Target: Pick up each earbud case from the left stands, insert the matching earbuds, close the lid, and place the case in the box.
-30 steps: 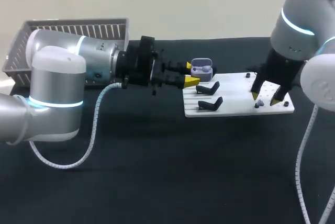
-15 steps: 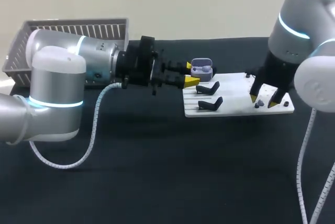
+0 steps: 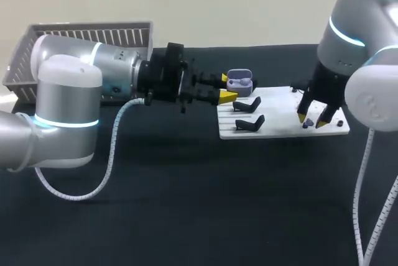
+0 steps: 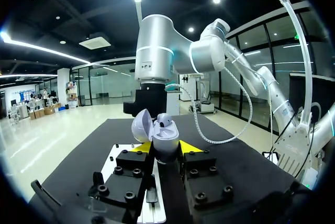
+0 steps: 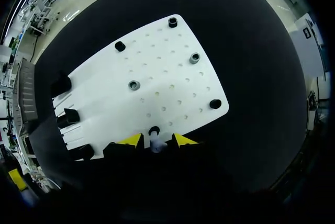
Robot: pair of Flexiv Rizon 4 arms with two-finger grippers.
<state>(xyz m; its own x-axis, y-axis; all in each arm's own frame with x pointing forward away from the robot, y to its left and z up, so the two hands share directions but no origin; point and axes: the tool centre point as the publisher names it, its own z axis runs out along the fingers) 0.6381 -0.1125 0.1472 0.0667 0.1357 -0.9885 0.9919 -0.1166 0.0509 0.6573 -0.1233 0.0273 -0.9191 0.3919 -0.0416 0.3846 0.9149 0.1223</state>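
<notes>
Robotics lab, silver left arm (image 3: 68,92) and right arm (image 3: 354,23) stood over a black bench (image 3: 186,204), white drilled fixture board (image 3: 280,128), slatted basket (image 3: 87,33).

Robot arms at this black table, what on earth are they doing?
They are packing earbuds into a case. The left gripper is shut on a lavender earbud case with its lid open, and holds it above the table beside the white board. The right gripper is low over the board's other end, its fingers closed on a small pale earbud. A grey basket stands behind the left arm.
</notes>
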